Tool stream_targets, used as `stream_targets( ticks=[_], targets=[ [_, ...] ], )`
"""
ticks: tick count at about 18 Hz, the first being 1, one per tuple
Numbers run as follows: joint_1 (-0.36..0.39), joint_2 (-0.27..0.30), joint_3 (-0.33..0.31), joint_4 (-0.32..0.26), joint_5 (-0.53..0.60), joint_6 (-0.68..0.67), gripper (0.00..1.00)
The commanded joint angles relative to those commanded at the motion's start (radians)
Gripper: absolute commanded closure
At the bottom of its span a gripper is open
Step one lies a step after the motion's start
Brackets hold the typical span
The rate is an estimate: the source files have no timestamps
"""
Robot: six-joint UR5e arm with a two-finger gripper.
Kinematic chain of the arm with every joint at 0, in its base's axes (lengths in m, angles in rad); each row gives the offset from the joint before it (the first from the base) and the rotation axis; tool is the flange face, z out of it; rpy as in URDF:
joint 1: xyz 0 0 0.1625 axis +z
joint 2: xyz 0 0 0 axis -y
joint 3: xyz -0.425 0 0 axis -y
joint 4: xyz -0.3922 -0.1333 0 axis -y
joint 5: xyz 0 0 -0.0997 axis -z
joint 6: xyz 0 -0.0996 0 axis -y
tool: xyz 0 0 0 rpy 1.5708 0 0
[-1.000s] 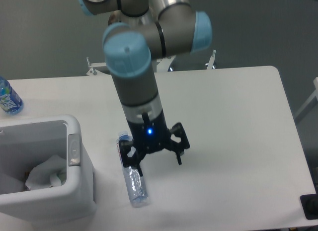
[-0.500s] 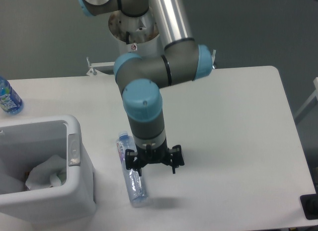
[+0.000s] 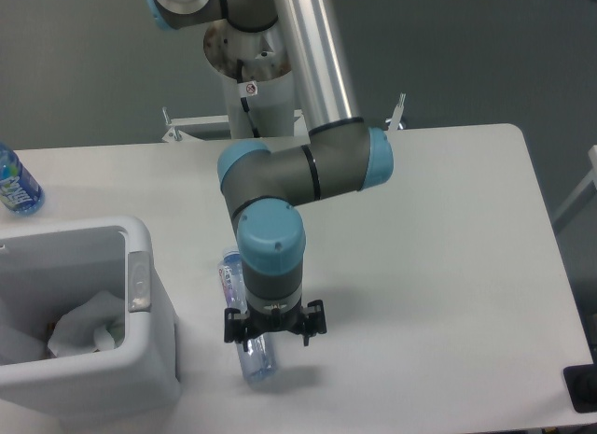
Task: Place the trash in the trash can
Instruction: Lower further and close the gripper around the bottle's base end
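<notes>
At the near-left part of the table (image 3: 448,219), just right of the trash can (image 3: 140,359), the crushed bottle (image 3: 250,352) lay flat w/ its cap end pointing away from the camera and its clear body toward the front edge. The gripper (image 3: 273,333) hung directly over the bottle's middle, wrist vertical, fingers pointing down. Jaws looked spread, one black finger on each side of the bottle, not clamped on it; the tips were still well above table height, and the wrist hid part of the bottle.

Tissue wad (image 3: 82,324) sat inside the trash can, toward its right wall, so that half of the job read as done. Bottle was the remaining item, and it was on the table, apart from the bin's wall by a narrow strip of tabletop.

Step in hand, by my read: the pick approach on the bottle, still descending, well above grasp height. Next move prob. called for lowering further and closing the jaws across the bottle's width, then a lift high enough to clear the bin rim w/ the grey tab (image 3: 137,280), a short shift left over the opening, and a release. Crushed plastic may flex or slip, so a centred grip mattered.

A fuller bottle w/ bright blue label (image 3: 16,184) stood at the far-left edge, well apart; not trash.
</notes>
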Motion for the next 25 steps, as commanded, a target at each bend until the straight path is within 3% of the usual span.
stream_targets(
  ticks=[8,25],
  targets=[
    [-0.031,-0.077,0.061,0.008,0.006,-0.103,0.0],
    [-0.038,-0.111,0.051,0.011,0.034,-0.104,0.0]
  ],
)
